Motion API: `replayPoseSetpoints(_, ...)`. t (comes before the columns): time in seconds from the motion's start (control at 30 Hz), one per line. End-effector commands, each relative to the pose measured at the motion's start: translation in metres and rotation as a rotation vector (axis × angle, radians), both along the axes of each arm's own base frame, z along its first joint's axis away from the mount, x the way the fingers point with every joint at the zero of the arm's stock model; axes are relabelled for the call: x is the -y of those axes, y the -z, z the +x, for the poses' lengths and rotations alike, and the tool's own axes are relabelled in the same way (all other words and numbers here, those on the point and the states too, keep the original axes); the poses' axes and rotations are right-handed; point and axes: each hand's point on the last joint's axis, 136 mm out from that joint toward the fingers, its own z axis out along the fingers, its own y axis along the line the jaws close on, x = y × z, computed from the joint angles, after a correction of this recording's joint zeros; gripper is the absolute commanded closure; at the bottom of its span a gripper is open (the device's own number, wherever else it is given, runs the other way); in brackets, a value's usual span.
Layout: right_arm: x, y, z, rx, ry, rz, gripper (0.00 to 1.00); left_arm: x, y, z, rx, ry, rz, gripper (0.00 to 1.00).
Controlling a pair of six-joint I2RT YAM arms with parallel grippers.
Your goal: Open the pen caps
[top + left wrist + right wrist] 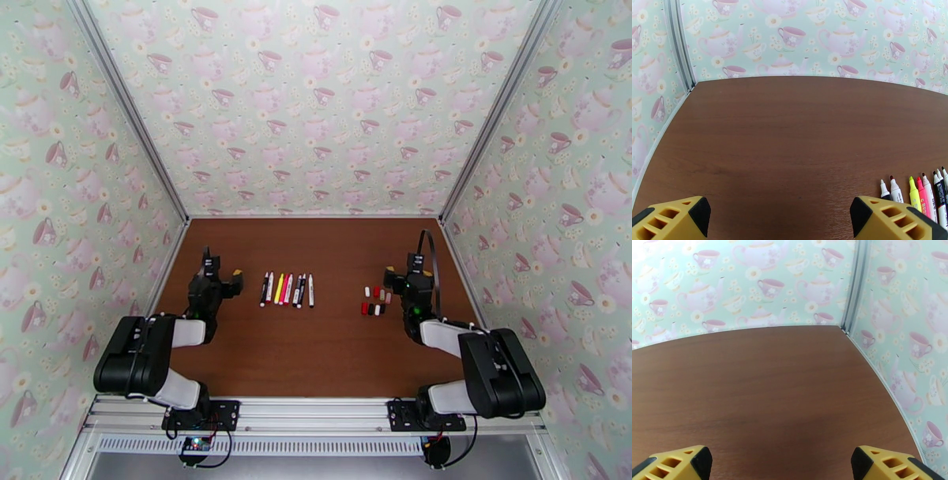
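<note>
Several pens (pixel 287 289) lie side by side in a row on the brown table, left of centre. Their bare tips show at the lower right of the left wrist view, the yellow pen (pixel 914 195) among white, pink and black ones. The pen caps (pixel 376 303), small black, red and pale pieces, lie loose in a cluster right of centre, apart from the pens. My left gripper (pixel 223 273) (pixel 780 221) stands open just left of the pen row, nothing between its yellow fingers (pixel 679 221). Just right of the caps, my right gripper (pixel 407 273) (pixel 782 465) is open and empty.
The brown table (pixel 332 347) is closed in by teapot-patterned walls at the back (pixel 316 110), left and right, with metal corner posts (pixel 681 47). Bare wood lies ahead of both grippers up to the back wall.
</note>
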Motion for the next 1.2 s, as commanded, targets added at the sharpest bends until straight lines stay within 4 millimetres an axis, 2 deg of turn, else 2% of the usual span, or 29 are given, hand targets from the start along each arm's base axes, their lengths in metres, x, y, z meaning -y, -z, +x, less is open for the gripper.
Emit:
replayPoseSetpoints(0.0, -0.001, -0.006, 0.004, 0.083, -0.035, 0.033, 0.0, 0.004, -0.003, 0.002, 0.005, 0.018, -0.017, 0.0)
replayPoseSetpoints(0.07, -0.002, 0.001, 0.003, 0.094, -0.047, 0.042, 0.0, 0.005, -0.003, 0.002, 0.006, 0.02, -0.017, 0.0)
replayPoseSetpoints(0.33, -0.011, 0.004, 0.007, 0.084, -0.185, 0.108, 0.0, 0.005, -0.003, 0.003, 0.006, 0.019, -0.016, 0.0)
replayPoseSetpoints(0.43, -0.002, 0.006, 0.011, 0.057, -0.134, 0.112, 0.0, 0.005, -0.003, 0.003, 0.005, 0.018, -0.016, 0.0)
replayPoseSetpoints(0.77, -0.004, 0.006, 0.011, 0.058, -0.149, 0.11, 0.0, 0.005, -0.003, 0.002, 0.004, 0.018, -0.016, 0.0)
replayPoseSetpoints(0.9, 0.003, 0.0, -0.006, 0.145, -0.108, 0.112, 0.0, 0.005, -0.003, 0.003, 0.006, 0.018, -0.016, 0.0)
replayPoseSetpoints(0.97, -0.003, 0.0, -0.006, 0.143, -0.145, 0.105, 0.0, 0.005, -0.003, 0.003, 0.005, 0.019, -0.016, 0.0)
replayPoseSetpoints(1.07, -0.021, 0.003, 0.007, 0.077, -0.255, 0.098, 0.0, 0.005, -0.003, 0.002, 0.005, 0.019, -0.016, 0.0)
replayPoseSetpoints(1.17, -0.02, 0.006, 0.012, 0.049, -0.247, 0.103, 0.0, 0.004, -0.003, 0.002, 0.004, 0.017, -0.016, 0.0)
